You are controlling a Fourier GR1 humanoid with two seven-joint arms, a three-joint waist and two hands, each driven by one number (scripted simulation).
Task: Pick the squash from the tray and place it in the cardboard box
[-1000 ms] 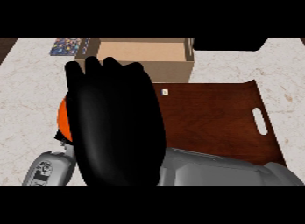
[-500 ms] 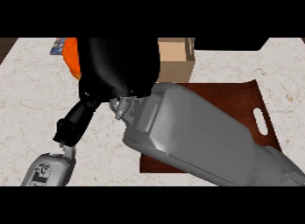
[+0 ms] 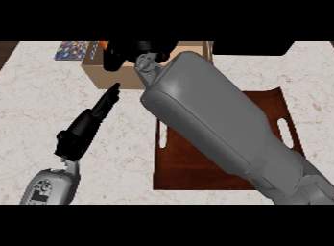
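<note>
**Pale stone worktop with a tray, a box and a packet**

The worktop (image 3: 28, 110) is light, speckled stone. A dark brown wooden tray (image 3: 191, 168) lies flat on its right half, partly hidden, with a slot handle cut in each side. Behind the tray's left corner stands an open cardboard box (image 3: 116, 79). Just left of the box lies a colourful printed packet (image 3: 70, 49).

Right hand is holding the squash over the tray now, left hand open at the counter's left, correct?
No: the head view shows the right hand holding the squash over the cardboard box, not the tray. Left hand is open, as stated.
</note>
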